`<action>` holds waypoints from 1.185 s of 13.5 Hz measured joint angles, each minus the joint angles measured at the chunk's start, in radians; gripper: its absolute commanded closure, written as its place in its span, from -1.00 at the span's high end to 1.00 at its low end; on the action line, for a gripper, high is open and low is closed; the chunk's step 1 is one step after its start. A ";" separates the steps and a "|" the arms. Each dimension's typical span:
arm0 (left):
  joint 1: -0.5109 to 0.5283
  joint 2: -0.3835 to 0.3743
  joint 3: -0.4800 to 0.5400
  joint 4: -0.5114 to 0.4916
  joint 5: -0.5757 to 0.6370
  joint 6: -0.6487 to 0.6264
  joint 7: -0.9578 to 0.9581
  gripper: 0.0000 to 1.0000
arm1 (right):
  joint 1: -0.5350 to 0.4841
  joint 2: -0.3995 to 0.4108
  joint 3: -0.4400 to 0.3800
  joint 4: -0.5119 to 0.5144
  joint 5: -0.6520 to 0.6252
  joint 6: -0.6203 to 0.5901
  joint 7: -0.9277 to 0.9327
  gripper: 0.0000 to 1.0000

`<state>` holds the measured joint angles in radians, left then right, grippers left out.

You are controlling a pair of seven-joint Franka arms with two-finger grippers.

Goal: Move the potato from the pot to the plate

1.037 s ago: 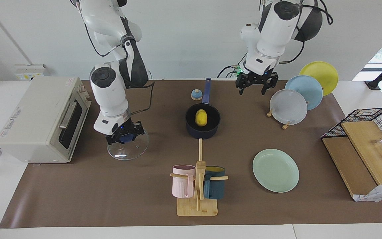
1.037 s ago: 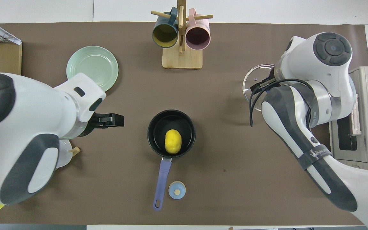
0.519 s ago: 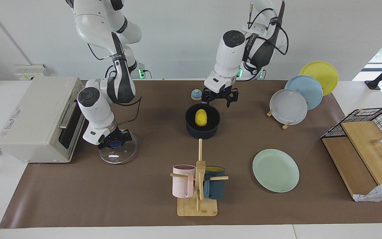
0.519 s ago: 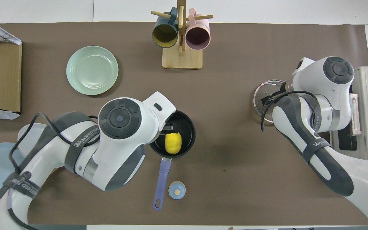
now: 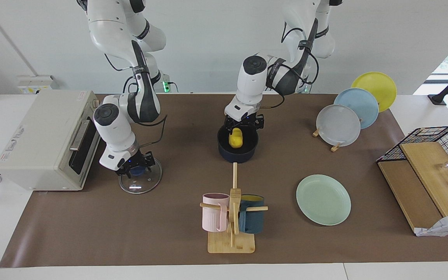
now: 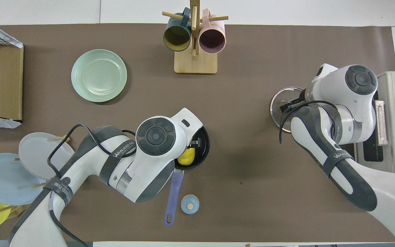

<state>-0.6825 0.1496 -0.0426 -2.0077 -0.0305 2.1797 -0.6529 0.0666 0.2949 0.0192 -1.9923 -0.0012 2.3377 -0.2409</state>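
We count one potato in one pot, one mint plate lying apart, two mugs. Left gripper spread over the potato; right gripper apart above the glass lid. Overhead, both grippers are hidden under their arms.

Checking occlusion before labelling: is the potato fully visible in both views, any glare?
Facing view: potato shows in the pot, the left gripper just over it. Overhead view: the left arm covers most of potato and pot. Glare only on the glass lid.
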 measured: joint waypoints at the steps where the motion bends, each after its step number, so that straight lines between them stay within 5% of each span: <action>1: -0.006 0.005 0.000 -0.008 0.000 0.011 -0.022 1.00 | 0.003 -0.014 0.000 0.015 0.000 -0.026 0.000 1.00; 9: -0.031 0.052 0.000 -0.022 0.000 0.058 -0.098 1.00 | -0.013 -0.169 -0.003 0.369 0.002 -0.610 0.141 1.00; 16: -0.053 0.072 0.000 -0.022 0.000 0.059 -0.121 1.00 | -0.072 -0.296 -0.009 0.285 0.001 -0.690 0.181 1.00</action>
<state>-0.7357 0.2213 -0.0430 -2.0296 -0.0305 2.2388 -0.7735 -0.0050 -0.0012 0.0100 -1.7070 -0.0005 1.6472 -0.0602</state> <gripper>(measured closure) 0.000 0.000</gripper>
